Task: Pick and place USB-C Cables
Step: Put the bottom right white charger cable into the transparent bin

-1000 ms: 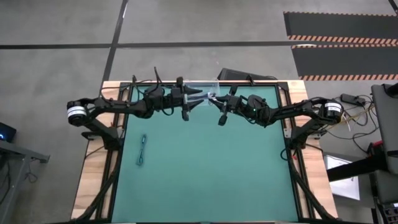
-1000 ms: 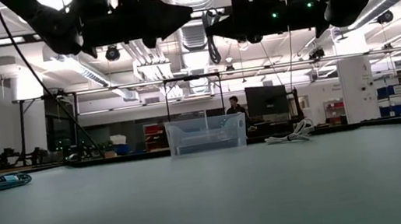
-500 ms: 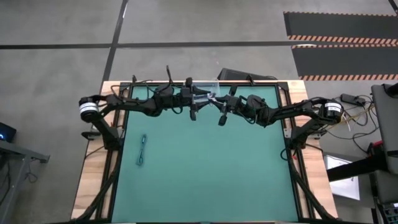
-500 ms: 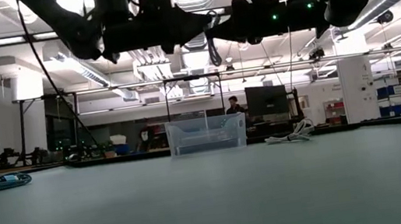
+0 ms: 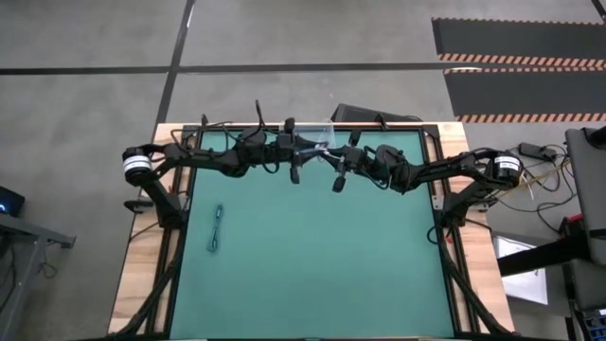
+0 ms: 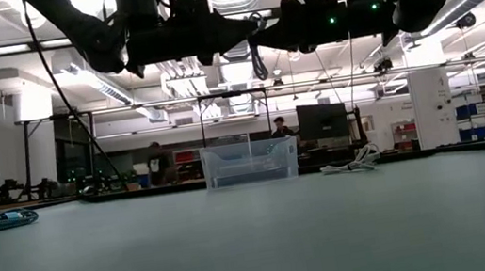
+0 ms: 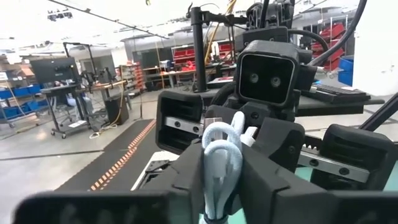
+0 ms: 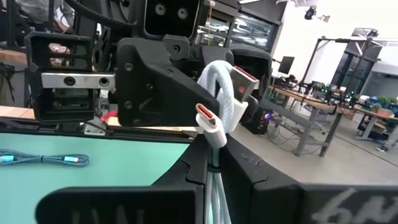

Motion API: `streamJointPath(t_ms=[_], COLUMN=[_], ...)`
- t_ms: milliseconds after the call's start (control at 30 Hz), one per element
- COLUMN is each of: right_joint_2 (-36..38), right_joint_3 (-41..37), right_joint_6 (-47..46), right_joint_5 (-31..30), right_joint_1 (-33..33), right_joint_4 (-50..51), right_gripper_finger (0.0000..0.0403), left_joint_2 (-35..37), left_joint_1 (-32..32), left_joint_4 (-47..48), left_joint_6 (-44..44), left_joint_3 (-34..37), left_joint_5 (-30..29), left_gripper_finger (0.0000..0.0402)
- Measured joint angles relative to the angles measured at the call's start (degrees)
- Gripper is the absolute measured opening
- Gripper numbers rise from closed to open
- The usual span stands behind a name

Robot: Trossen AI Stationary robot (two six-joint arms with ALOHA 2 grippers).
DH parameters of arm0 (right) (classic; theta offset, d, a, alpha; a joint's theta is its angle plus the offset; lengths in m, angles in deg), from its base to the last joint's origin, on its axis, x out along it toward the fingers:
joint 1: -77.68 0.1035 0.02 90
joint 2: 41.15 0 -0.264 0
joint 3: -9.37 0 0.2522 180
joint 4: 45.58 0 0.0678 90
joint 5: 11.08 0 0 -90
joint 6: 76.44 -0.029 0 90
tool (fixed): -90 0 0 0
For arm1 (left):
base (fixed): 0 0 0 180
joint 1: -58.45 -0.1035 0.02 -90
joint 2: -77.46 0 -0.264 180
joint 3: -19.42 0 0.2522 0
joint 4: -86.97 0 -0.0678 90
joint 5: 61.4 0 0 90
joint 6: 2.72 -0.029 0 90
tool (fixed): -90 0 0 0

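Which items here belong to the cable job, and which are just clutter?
Job: white USB cable clamped in both the left pincer and right pincer; teal cable; second white cable; clear bin.
Lying about: black device at the table's far edge; striped floor mats.

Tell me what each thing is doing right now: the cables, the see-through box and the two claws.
white cable: up in the air, pinched by both grippers.
left gripper: shut on the white cable.
right gripper: shut on the white cable.
teal cable: lying loose on the table, untouched.
second white cable: lying on the table beside the bin.
clear bin: upright, open on top.
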Motion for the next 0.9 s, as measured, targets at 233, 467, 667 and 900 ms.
streamJointPath(t_ms=[233, 467, 667, 900], right_joint_2=[0.00, 0.38, 3.90, 11.48], right_joint_3=[0.00, 0.00, 0.00, 0.00], right_joint_6=[0.00, -0.57, -1.55, -0.47], right_joint_5=[-0.56, -0.78, -1.18, -5.63], right_joint_1=[0.00, 0.00, -0.02, -0.23], right_joint_4=[0.05, 0.20, 5.96, 17.64], right_gripper_finger=[0.0029, 0.0101, 0.0146, 0.0162], left_joint_2=[0.04, 0.06, 0.82, 2.75], left_joint_1=[-0.04, 0.03, 0.02, -1.10], left_joint_4=[0.05, 0.40, 1.04, 6.74], left_joint_6=[0.07, 0.37, 0.37, -0.13], left_joint_3=[0.00, 0.00, 0.00, -1.17], left_joint_5=[-0.02, 0.19, 0.22, 0.18], left_gripper_finger=[0.0023, 0.0022, 0.0020, 0.0019])
